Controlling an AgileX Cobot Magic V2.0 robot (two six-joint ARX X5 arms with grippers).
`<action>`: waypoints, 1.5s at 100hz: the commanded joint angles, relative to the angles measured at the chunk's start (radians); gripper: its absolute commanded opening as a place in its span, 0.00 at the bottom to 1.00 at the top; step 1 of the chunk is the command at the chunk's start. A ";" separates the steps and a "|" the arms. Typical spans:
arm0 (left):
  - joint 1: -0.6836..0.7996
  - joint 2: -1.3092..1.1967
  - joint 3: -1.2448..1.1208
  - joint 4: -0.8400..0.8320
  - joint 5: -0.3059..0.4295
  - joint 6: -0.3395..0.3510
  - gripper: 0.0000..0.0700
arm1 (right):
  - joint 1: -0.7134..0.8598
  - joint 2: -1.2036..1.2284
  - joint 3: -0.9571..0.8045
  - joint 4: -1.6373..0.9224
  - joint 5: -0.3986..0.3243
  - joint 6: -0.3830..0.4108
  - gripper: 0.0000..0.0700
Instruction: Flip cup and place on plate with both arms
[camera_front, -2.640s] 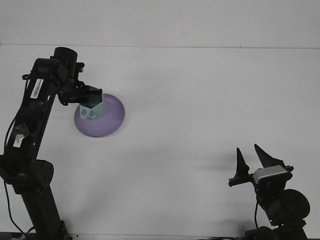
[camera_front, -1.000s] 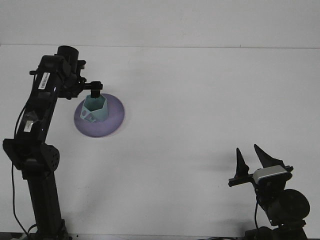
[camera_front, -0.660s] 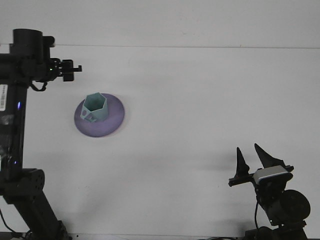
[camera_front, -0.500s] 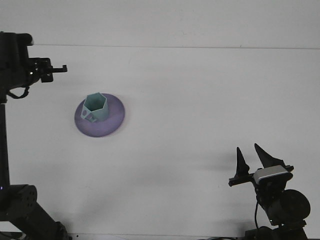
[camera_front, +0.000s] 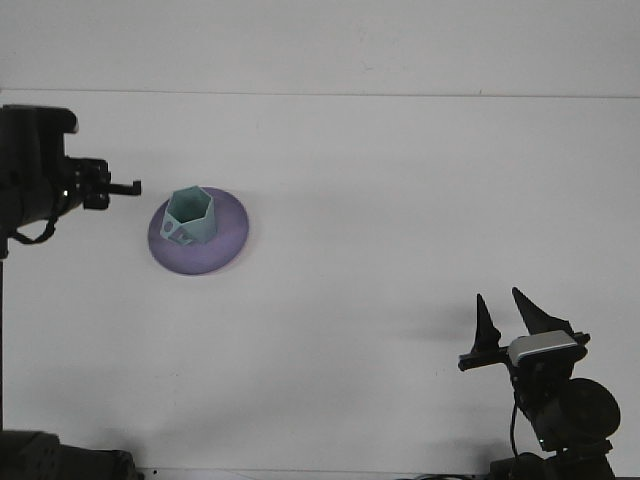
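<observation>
- The left gripper (camera_front: 125, 187) sits at the left edge, seen side-on, clear of the plate and gripping nothing; whether its claw is spread or closed I cannot tell from this angle
- The cup (camera_front: 189, 216) stands mouth up on the purple plate (camera_front: 228, 240), toward the plate's left half, so the placing looks done
- The cup looks like light, stiff plastic with flat angled sides; I judge it easy to lift but apt to tip or skate on the smooth plate if nudged
- The best hold would be across two opposite flat faces near the rim, squeezing gently
- The table (camera_front: 400, 200) is plain white around it
- The right gripper (camera_front: 507, 315) rests at lower right, well apart from the cup, claw spread and empty
</observation>
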 joint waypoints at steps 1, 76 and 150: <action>-0.002 -0.094 -0.108 0.002 0.001 0.031 0.02 | 0.001 0.004 0.005 -0.003 0.017 -0.021 0.53; 0.002 -1.320 -1.574 1.059 0.033 -0.076 0.02 | 0.001 0.003 0.005 -0.018 0.044 -0.028 0.00; 0.002 -1.322 -1.572 1.057 -0.007 -0.090 0.02 | 0.001 0.002 0.005 0.219 0.042 0.312 0.00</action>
